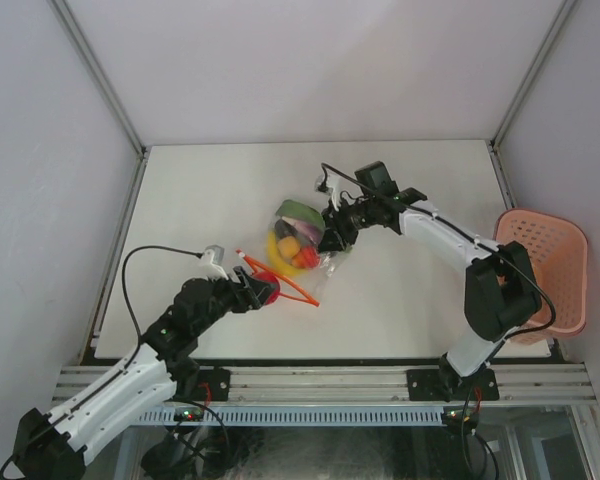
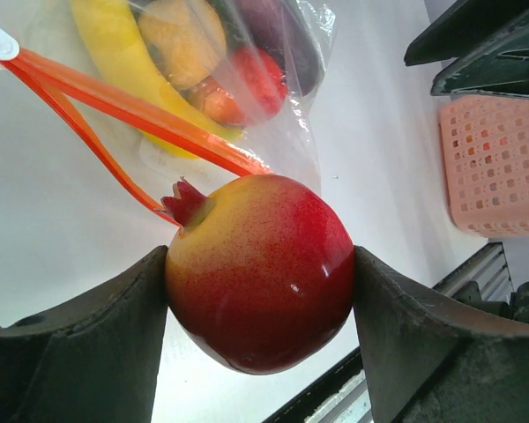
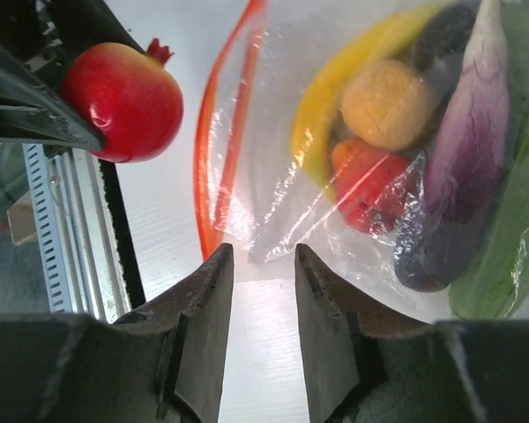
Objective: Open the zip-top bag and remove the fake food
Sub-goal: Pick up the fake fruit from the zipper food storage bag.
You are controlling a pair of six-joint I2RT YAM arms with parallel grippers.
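The clear zip-top bag (image 1: 302, 262) lies mid-table with its red-orange zip strip (image 1: 285, 283) pulled open toward the left arm. Inside it are a yellow banana (image 3: 322, 110), an orange piece (image 3: 388, 101), a red piece (image 3: 370, 185), a purple eggplant (image 3: 467, 159) and a green vegetable (image 3: 511, 229). My left gripper (image 1: 265, 291) is shut on a red pomegranate (image 2: 260, 273) and holds it just outside the bag mouth, above the table. My right gripper (image 3: 263, 251) is open a little, with its tips at the bag's side edge (image 3: 273, 220) and nothing between them.
A pink perforated basket (image 1: 545, 270) stands at the table's right edge; it also shows in the left wrist view (image 2: 498, 163). White walls enclose the table on three sides. The metal rail runs along the near edge (image 1: 320, 385).
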